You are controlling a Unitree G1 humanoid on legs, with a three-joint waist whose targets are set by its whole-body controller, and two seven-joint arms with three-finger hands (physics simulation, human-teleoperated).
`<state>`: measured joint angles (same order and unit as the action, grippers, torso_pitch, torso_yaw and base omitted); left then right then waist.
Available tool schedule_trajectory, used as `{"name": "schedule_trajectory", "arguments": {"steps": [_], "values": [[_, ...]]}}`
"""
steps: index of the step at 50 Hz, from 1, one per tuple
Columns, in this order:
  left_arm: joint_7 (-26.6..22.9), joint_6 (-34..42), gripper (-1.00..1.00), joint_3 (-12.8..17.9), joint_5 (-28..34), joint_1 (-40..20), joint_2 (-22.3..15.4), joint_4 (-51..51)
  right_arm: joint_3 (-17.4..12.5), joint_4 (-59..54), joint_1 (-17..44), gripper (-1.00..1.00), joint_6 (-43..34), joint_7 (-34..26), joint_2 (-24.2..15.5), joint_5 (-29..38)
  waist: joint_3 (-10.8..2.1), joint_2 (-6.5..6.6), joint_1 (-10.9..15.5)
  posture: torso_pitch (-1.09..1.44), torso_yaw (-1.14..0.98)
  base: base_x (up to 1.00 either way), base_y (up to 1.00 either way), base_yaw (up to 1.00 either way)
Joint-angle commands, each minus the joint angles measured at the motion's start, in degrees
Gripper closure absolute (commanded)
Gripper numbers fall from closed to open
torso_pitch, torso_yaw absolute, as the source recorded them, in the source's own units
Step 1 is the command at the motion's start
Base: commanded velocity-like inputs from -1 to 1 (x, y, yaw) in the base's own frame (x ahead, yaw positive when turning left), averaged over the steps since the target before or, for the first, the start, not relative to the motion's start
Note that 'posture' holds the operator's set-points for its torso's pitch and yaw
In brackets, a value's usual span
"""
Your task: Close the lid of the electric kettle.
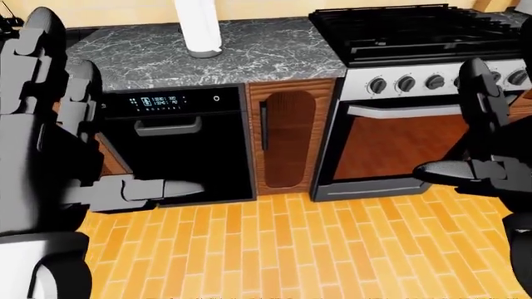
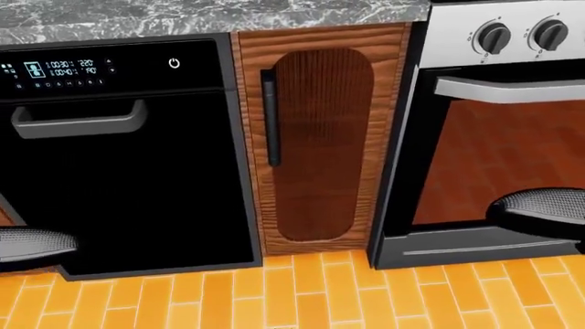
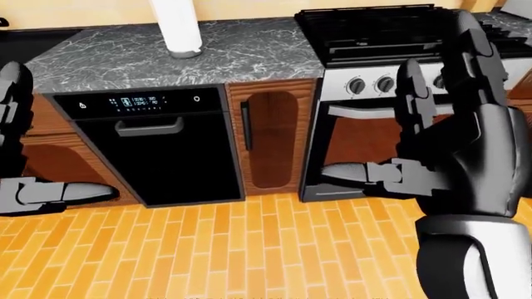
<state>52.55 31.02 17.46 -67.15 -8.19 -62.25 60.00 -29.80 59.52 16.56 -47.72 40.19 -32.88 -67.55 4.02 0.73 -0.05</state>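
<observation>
Ahead of me runs a line of kitchen units on an orange plank floor: a black dishwasher with a lit control strip at left, a narrow wooden cabinet door with a dark upright handle in the middle, and a steel oven with round knobs at right, its black burner grates above. Along the far side lies a grey marble countertop, and on it stands only the lower part of a white cylinder — its top is cut off, so I cannot tell what it is. Where the electric kettle sits I cannot say. My left hand is raised at the left edge of the left-eye view, fingers spread and upright, thumb pointing toward the dishwasher, holding nothing. My right hand is raised the same way before the oven in the right-eye view, fingers apart and empty. I judge the task to be at its searching or approach stage, with the lid untouched. Next I likely need to raise my gaze to make out the kettle before reaching.
</observation>
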Motion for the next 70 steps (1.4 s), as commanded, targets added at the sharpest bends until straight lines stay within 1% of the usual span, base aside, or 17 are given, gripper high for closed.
{"name": "schedule_trajectory", "arguments": {"steps": [1, 4, 13, 17, 26, 30, 40, 43, 44, 46, 52, 54, 56, 57, 65, 69, 70], "values": [[0.4, -1.1, -1.00, 1.0, 0.9, -0.8, -0.8, 0.0, -0.5, 0.5, 0.9, -1.00, 0.8, -0.4, -0.6, 0.1, -0.48, -0.09, 0.1, 0.00, 0.00, 0.00, 0.10, 0.00], [0.8, -1.2, -1.00, 1.8, 0.0, -0.7, -1.3, 0.0, -0.2, 0.5, 0.7, -1.00, 1.2, -0.6, -1.0, 0.9, -1.62, 4.50, -0.2, 0.00, 0.00, 0.00, 0.11, 0.00], [0.4, -1.0, -1.00, 1.1, 1.0, -0.6, -0.5, 0.0, 0.0, 0.5, 0.7, -1.00, 0.9, -1.1, -1.1, 1.6, -0.81, 0.40, 0.3, 0.00, 0.00, 0.00, 0.11, 0.00], [0.2, -0.9, -1.00, 1.4, 1.1, -0.4, -0.4, 0.0, 0.4, 0.5, 0.6, -1.00, 1.1, -1.2, -1.1, 2.0, -1.41, -3.90, 0.4, 0.00, 0.00, 0.00, 0.11, 0.00], [0.3, -1.1, -1.00, 1.4, 1.0, -0.4, -0.4, 0.0, -0.1, 0.5, 0.7, -1.00, 0.7, -0.8, -0.5, 0.9, -0.66, -0.79, 0.1, 0.00, 0.00, 0.00, 0.11, 0.00], [0.0, -1.1, -1.00, 0.8, 1.9, -0.4, 0.0, 0.0, -0.5, 0.5, 0.9, -1.00, 0.3, -1.0, -0.2, 0.8, -1.66, 4.51, -0.2, 0.00, 0.00, 0.00, 0.11, 0.00], [-0.3, -0.9, -1.00, 1.4, 1.7, -0.1, 0.2, 0.0, -0.1, 0.5, 0.8, -1.00, 0.2, -1.6, 0.3, 2.0, -0.77, -0.39, 0.3, 0.00, 0.00, 0.00, 0.11, 0.00], [0.0, -0.7, -1.00, 0.6, 1.8, -0.7, 0.1, 0.0, -0.3, 0.5, 0.9, -1.00, 0.0, -1.6, 0.3, 1.8, -1.57, -4.27, 0.4, 0.00, 0.00, 0.00, 0.11, 0.00], [0.3, -0.7, -1.00, 0.8, 1.2, -1.0, -0.2, 0.0, -0.3, 0.5, 0.9, -1.00, 0.0, -1.5, 0.2, 1.7, -1.08, -2.48, -0.2, 0.00, 0.00, 0.00, 0.11, 0.00], [0.3, -0.6, -1.00, 0.9, 1.1, -1.0, 0.0, 0.0, -0.4, 0.5, 1.0, -1.00, -0.1, -1.3, 0.1, 1.4, -1.21, -3.19, 0.1, 0.00, 0.00, 0.00, 0.11, 0.00], [0.6, -0.3, -1.00, 0.0, 1.1, -1.8, 0.0, 0.0, 0.0, 0.2, 1.0, -1.00, -0.1, -1.8, 0.3, 2.1, -0.65, -0.65, 0.1, 0.00, 0.00, 0.00, 0.11, 0.00], [0.3, 0.0, -1.00, 0.1, 1.6, -1.8, 0.5, 0.0, 0.1, 0.2, 1.1, -1.00, -0.2, -2.0, 0.5, 2.4, -0.73, 1.10, -0.1, 0.00, 0.00, 0.00, 0.11, 0.00], [0.1, 0.1, -1.00, -0.3, 2.0, -1.8, 0.7, 0.0, 0.0, 0.1, 1.1, -1.00, -0.2, -2.2, 0.6, 2.5, -1.79, 4.96, -0.2, 0.00, 0.00, 0.00, 0.11, 0.00], [0.2, 0.2, -1.00, -0.4, 2.0, -1.9, 0.8, 0.0, 0.4, 0.2, 0.9, -1.00, -0.2, -2.6, 0.9, 3.3, -1.37, 2.99, 0.3, 0.00, 0.00, 0.00, 0.10, 0.00], [-0.3, -0.9, -1.00, -0.2, 2.7, -0.5, 0.5, 0.0, 1.1, 0.5, 0.2, -1.00, 0.5, -2.7, 0.6, 4.1, -0.77, 0.11, 0.4, 0.00, 0.00, 0.00, 0.11, 0.00], [-0.3, -1.1, -1.00, 0.1, 2.5, -0.3, 0.4, 0.0, 1.0, 0.5, 0.1, -1.00, 0.6, -2.7, 0.5, 4.0, -1.19, -4.12, 0.4, 0.00, 0.00, 0.00, 0.11, 0.00], [-0.3, -1.1, -1.00, 0.1, 2.5, -0.3, 0.4, 0.0, 1.0, 0.5, 0.2, -1.00, 0.5, -2.6, 0.5, 4.0, -1.13, -2.18, -0.2, 0.00, 0.00, 0.00, 0.11, 0.00]]}}
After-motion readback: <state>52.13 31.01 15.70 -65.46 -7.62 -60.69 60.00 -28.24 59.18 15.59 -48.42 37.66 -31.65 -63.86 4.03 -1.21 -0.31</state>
